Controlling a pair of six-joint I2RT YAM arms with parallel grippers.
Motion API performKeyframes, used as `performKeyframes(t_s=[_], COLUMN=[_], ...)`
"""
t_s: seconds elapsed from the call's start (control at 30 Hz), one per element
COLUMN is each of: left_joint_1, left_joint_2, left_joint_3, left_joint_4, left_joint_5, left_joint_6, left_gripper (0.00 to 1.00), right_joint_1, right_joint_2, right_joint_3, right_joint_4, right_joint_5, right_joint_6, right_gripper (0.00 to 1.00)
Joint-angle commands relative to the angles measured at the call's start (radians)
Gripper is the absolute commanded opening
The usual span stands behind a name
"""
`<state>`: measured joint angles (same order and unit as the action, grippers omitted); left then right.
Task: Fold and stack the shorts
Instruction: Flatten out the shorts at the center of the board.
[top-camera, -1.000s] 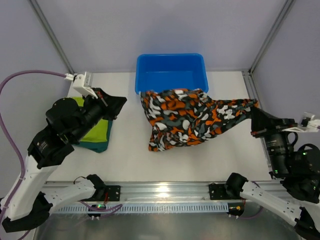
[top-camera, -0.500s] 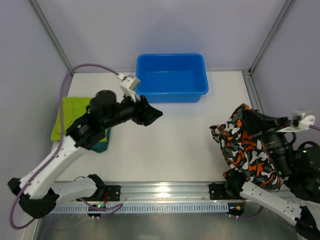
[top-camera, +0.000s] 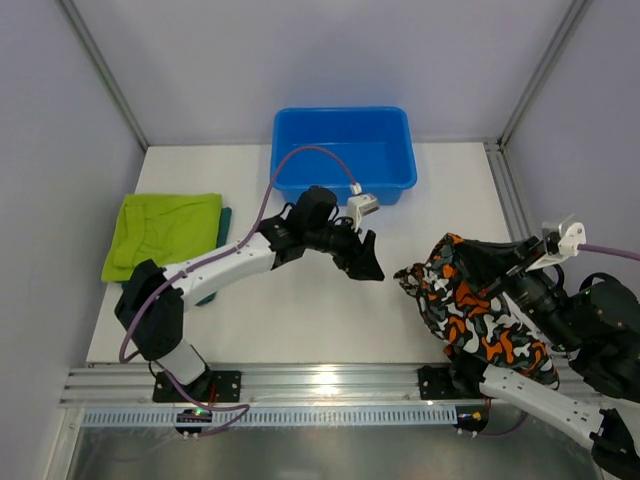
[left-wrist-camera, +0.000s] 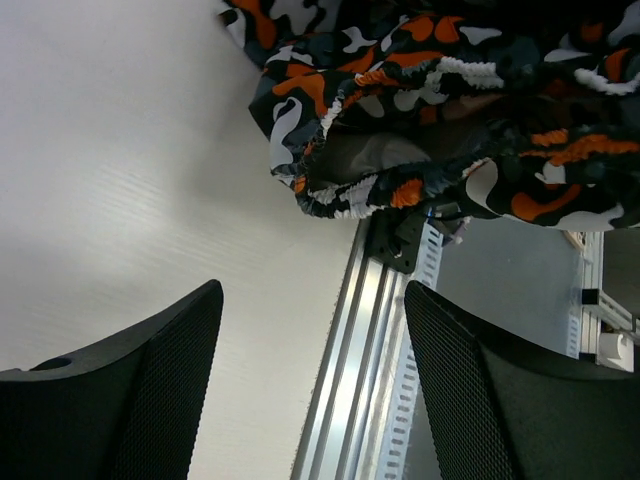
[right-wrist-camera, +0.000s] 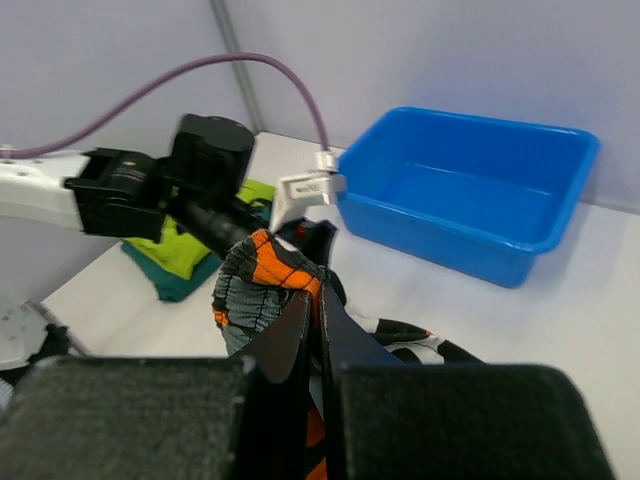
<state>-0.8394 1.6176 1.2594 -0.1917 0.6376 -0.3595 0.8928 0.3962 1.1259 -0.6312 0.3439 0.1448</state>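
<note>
Orange camouflage shorts (top-camera: 470, 310) hang pinched in right gripper (right-wrist-camera: 318, 300), near left gripper (left-wrist-camera: 312, 300).

The camouflage shorts (top-camera: 478, 305) at the lower right are soft, matt printed cloth, crumpled. The left wrist view shows a ribbed, gathered elastic edge on them. The lime shorts (top-camera: 165, 230) and the teal shorts (top-camera: 224, 222) at the left are plain matt cloth, the lime pair faintly creased. The blue tub (top-camera: 340, 150) at top centre is smooth, glossy plastic. The bench (top-camera: 300, 320) is matt white with a fine grain. The rail (top-camera: 320, 380) along the bottom is bright brushed metal. The fingers (left-wrist-camera: 150, 390) of the left hand (left-wrist-camera: 312, 290) are matt black with a fine dotted texture.
</note>
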Motion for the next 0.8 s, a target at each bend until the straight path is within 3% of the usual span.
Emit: performKeyframes(t_s=[0.0,0.17,0.53,0.77], left_joint_1=[-0.006,-0.013,-0.027,-0.03], left_joint_2=[-0.036,-0.015,-0.07,-0.113], left_joint_3=[-0.02,-0.045,-0.104,-0.147], left_joint_4=[0.126,0.08,-0.003,0.098], left_joint_5=[0.105,0.135,0.198,0.275], left_joint_6=[0.05,0.105,0.243,0.274], left_gripper=[0.76,0.77,0.79,0.77], right_joint_1=[0.0,0.001,0.0,0.0], right_joint_2=[0.142,0.13,0.075,0.101], right_joint_3=[0.11,0.088,0.138,0.164], right_joint_4=[-0.002,0.076,0.005,-0.018], right_joint_5=[-0.248,-0.301,-0.243,-0.264], right_joint_6=[0.03,0.071,0.052,0.053], right_gripper=[0.04,0.04,0.04,0.04])
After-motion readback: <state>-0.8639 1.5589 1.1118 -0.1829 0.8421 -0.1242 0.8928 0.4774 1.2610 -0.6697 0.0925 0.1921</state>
